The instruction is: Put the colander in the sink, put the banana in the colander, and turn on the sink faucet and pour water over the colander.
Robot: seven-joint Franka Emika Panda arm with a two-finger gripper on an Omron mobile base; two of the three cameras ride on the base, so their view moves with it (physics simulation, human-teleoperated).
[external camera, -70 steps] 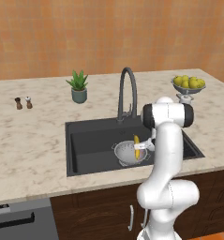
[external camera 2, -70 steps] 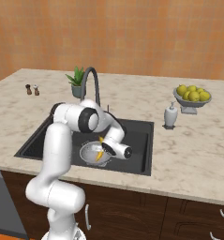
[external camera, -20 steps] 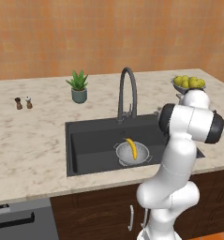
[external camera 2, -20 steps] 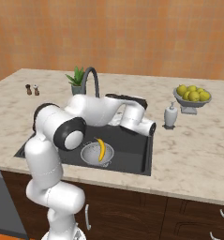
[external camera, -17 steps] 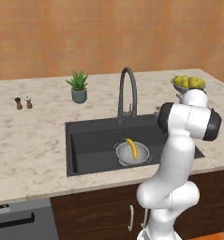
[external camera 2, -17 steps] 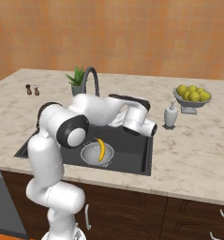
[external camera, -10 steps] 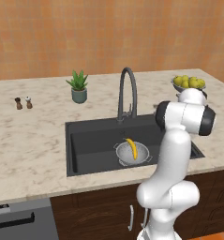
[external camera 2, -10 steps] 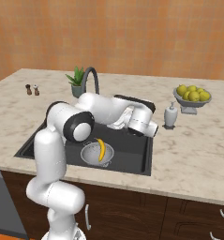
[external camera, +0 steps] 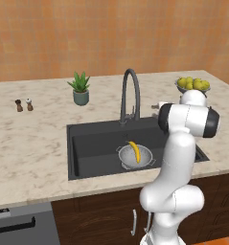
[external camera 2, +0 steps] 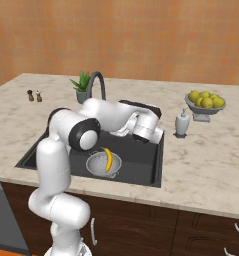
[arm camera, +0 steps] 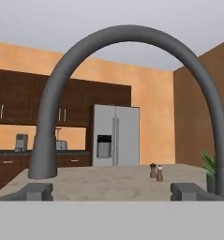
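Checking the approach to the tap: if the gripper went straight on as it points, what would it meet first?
Probably the dark grey gooseneck sink faucet, arching right ahead of the open gripper; depth is unclear.

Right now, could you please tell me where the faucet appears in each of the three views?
Left base view: faucet centre, behind the sink.
Right base view: upper left, partly behind the arm.
Hand view: its arch spans the frame.
Shared landmark: the potted plant beside it.

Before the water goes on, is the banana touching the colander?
Touching: the left base view shows the banana lying inside the colander, resting on its bowl in the sink.
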